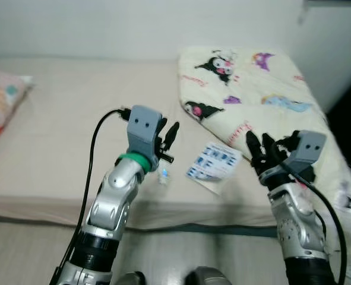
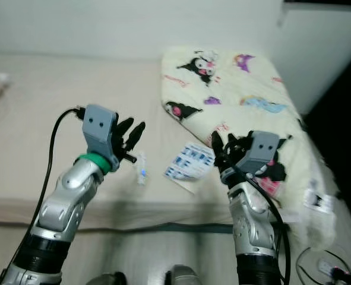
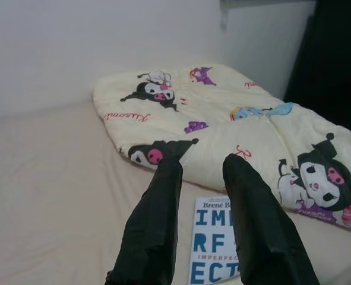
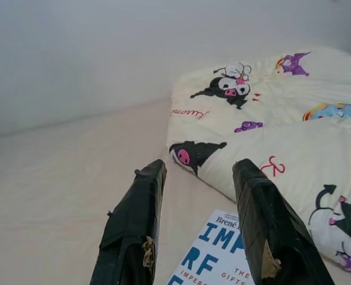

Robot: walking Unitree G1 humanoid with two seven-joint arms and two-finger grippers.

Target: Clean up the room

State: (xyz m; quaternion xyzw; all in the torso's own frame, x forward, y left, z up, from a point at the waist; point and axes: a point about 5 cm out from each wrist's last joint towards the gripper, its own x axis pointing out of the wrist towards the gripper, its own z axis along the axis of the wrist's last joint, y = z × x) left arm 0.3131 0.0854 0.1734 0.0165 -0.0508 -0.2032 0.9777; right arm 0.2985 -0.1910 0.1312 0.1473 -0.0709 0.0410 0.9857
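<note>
A white and blue book (image 1: 214, 161) lies on the beige bed (image 1: 62, 130), its corner tucked against a folded cream comforter (image 1: 246, 89) printed with cartoon characters. A small clear plastic item (image 1: 163, 176) lies on the sheet left of the book. My left gripper (image 1: 170, 135) hovers open above that item, pointing toward the book (image 3: 214, 243). My right gripper (image 1: 257, 139) is also open, raised just right of the book (image 4: 217, 252) and in front of the comforter. Neither holds anything.
A patterned pillow (image 1: 0, 101) rests at the bed's far left. A white wall runs behind the bed. A dark gap lies to the right of the bed, with cables (image 2: 329, 267) on the floor there and a white label on the comforter's hanging edge.
</note>
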